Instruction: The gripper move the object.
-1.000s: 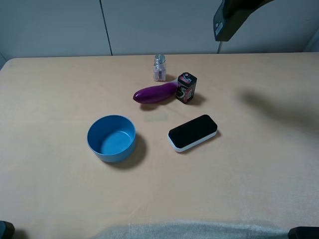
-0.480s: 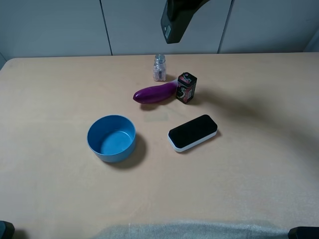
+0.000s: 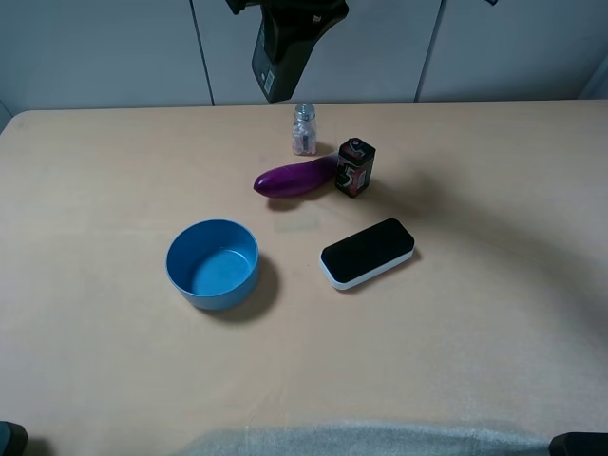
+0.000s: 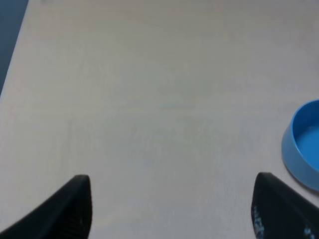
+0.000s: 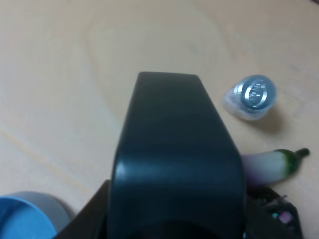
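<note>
The tall dark rectangular bottle [image 3: 278, 57] hangs high above the far edge of the table, tilted, with a small label on its lower end. My right gripper [image 3: 290, 8] is shut on its upper end at the top edge of the exterior view. In the right wrist view the bottle [image 5: 174, 159] fills the middle, above the table between the blue bowl and the glass jar; its cap is hidden. My left gripper [image 4: 169, 209] is open and empty, high over bare table, with the bowl [image 4: 305, 144] off to one side.
On the beige table [image 3: 494, 313] stand a small glass jar [image 3: 304, 128], a purple eggplant [image 3: 296, 177], a short black box with red-and-white print [image 3: 354, 167], a black-and-white eraser [image 3: 367, 253] and a blue bowl [image 3: 213, 263].
My right gripper has carried the bottle leftward across the top of the exterior view, from the far right to above the jar. Nothing on the table has moved.
</note>
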Available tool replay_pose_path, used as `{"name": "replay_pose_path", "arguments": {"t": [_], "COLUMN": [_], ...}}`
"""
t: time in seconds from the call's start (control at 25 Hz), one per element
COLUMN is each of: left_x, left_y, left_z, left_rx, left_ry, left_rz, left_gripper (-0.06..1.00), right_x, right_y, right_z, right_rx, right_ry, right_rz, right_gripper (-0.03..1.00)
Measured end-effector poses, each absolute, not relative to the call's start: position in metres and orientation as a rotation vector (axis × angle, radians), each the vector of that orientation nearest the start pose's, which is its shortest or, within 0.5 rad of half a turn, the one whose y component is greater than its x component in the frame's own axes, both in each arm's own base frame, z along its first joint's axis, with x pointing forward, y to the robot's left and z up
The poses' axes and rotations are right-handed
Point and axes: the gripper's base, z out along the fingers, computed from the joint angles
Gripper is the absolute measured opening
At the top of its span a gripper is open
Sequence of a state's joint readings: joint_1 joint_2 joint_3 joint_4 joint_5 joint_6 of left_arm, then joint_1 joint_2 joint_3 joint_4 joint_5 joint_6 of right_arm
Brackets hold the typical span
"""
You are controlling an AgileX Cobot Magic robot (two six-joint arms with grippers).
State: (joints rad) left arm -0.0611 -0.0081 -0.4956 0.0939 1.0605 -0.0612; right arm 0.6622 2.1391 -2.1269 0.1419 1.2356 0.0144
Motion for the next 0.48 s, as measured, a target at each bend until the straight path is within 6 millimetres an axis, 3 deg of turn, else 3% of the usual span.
{"name": "replay_pose_path", "arguments": {"t": [0.48], "left_x": [-0.005], "left_y": [0.008], "left_z": [0.276], "left_rx": [-0.005], "left_ry": [2.037], "left_rz": [0.035], "left_gripper": [0.73], "right_x": [0.352], "right_y": [0.331], "right_z": [0.256], "right_rx": [-1.02], "right_ry": [2.686], "right_rz": [0.395], "right_gripper": [0.3]}}
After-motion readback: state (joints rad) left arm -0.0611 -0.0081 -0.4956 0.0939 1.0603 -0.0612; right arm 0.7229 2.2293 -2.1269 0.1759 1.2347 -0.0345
